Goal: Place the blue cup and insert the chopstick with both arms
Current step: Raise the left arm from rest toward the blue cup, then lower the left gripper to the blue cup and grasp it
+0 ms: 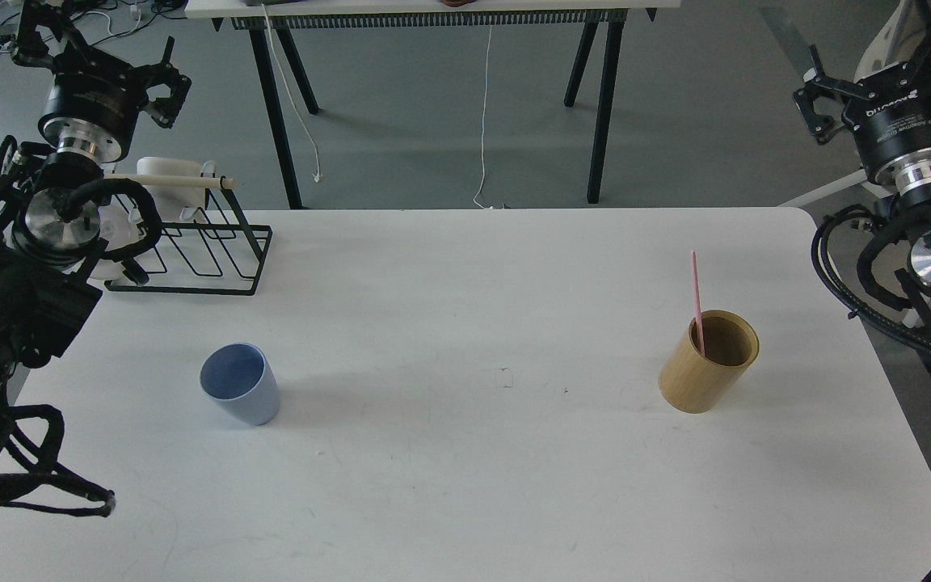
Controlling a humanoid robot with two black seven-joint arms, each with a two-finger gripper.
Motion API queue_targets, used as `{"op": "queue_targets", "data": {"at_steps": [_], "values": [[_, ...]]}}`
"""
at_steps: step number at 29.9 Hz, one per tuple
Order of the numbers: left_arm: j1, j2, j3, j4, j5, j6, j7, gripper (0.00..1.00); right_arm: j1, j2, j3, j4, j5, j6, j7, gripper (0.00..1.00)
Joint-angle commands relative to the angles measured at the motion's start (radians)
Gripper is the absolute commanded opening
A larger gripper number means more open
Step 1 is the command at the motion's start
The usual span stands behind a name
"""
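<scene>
Our left gripper hangs raised at the far left, off the table's back edge, its black fingers spread apart around empty air. Just below and in front of it stands a black wire rack with a thick cream rod lying across its top; our left arm partly hides the rack's left side. Our right gripper is raised beyond the table's right edge, also gripping nothing; its fingers look parted, though they are dark and small against the floor.

Out on the white table we find the task's things well apart from both grippers. The small pale blue tapered plastic cup stands upright on the left half, mouth open, nothing inside that we can see. On the right half stands a wider tan bamboo-coloured cylindrical holder, and the long thin pink chopstick sits in it, leaning against the inner wall with its upper length sticking well above the rim.

We judge that the task looks done: neither thing is held. The left arm, which is nearer the cup, need only keep clear of it, since the light tumbler could tip or slide. The right arm need only keep away from the chopstick's exposed upper part, so that the holder stays put.
</scene>
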Motion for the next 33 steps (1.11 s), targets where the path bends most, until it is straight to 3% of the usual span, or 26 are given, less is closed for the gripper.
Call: {"op": "queue_targets", "data": {"at_steps": [1, 9, 13, 16, 23, 28, 33], "values": [[0.000, 0.001, 0.000, 0.000, 0.000, 0.000, 0.000, 1.00, 0.003, 0.000, 0.000, 0.000, 0.000, 0.000, 0.000, 0.99], [-0.003, 0.018, 0.018, -0.008, 0.006, 0.000, 0.003, 1.00, 0.003, -0.003, -0.003, 0.009, 0.000, 0.000, 0.000, 0.99], [-0.004, 0.090, 0.053, -0.097, 0.034, 0.000, 0.006, 1.00, 0.003, -0.003, -0.005, 0.009, -0.002, 0.000, 0.000, 0.99], [-0.014, 0.156, 0.124, -0.193, 0.104, 0.000, 0.001, 1.00, 0.003, -0.005, -0.006, 0.009, -0.002, 0.000, 0.000, 0.99], [-0.026, 0.265, 0.130, -0.408, 0.386, 0.000, 0.000, 0.99, 0.003, -0.011, -0.006, 0.009, -0.002, 0.000, -0.002, 0.99], [-0.015, 0.395, 0.132, -0.652, 0.674, 0.000, -0.002, 0.99, 0.006, -0.020, -0.006, 0.011, -0.002, 0.000, -0.002, 0.99], [0.028, 0.526, 0.138, -0.893, 0.960, 0.000, -0.052, 0.99, 0.006, -0.026, -0.005, 0.011, -0.002, 0.000, -0.002, 0.99]]}}
